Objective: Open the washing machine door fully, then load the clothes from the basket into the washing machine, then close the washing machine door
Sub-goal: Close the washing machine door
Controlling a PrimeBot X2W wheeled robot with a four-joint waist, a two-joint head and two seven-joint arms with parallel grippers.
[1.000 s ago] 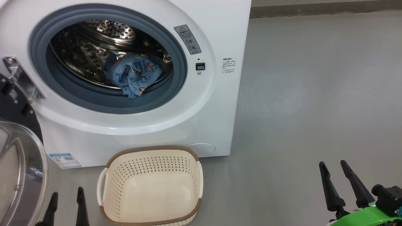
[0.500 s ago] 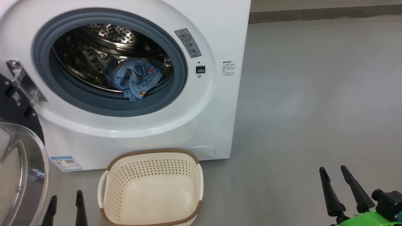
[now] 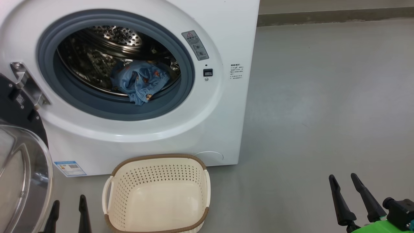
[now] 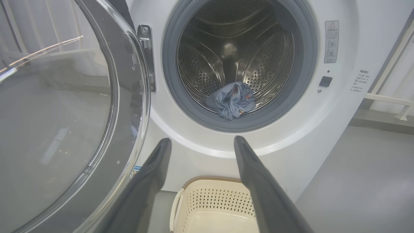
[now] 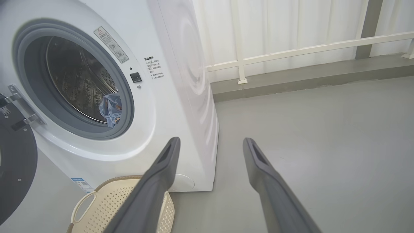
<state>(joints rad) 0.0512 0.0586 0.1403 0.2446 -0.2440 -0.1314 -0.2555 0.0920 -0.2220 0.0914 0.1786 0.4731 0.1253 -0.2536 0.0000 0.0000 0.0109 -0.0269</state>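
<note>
The white washing machine (image 3: pixel 223 26) stands with its door (image 3: pixel 19 174) swung wide open at the left; the door's glass bowl (image 4: pixel 58 123) looms large in the left wrist view. The light blue clothes (image 3: pixel 139 81) lie in the steel drum, one fold hanging over the grey gasket (image 4: pixel 231 102). On the floor in front sits the cream basket (image 3: pixel 158 194), nothing in it. My left gripper (image 3: pixel 68 204) hangs open just left of the basket. Far to the right over bare floor, my right gripper (image 3: pixel 343 181) is open too.
Grey floor (image 3: pixel 323 113) stretches to the right of the machine. A white railing (image 5: pixel 307 50) and pale curtains run along the back, above a low grey kerb (image 5: pixel 307 77). The open door takes up the space at the left.
The whole head picture has shifted slightly down and right, so the camera has moved. Both grippers sit a little lower in the picture and stay open. The clothes and basket lie as before.
</note>
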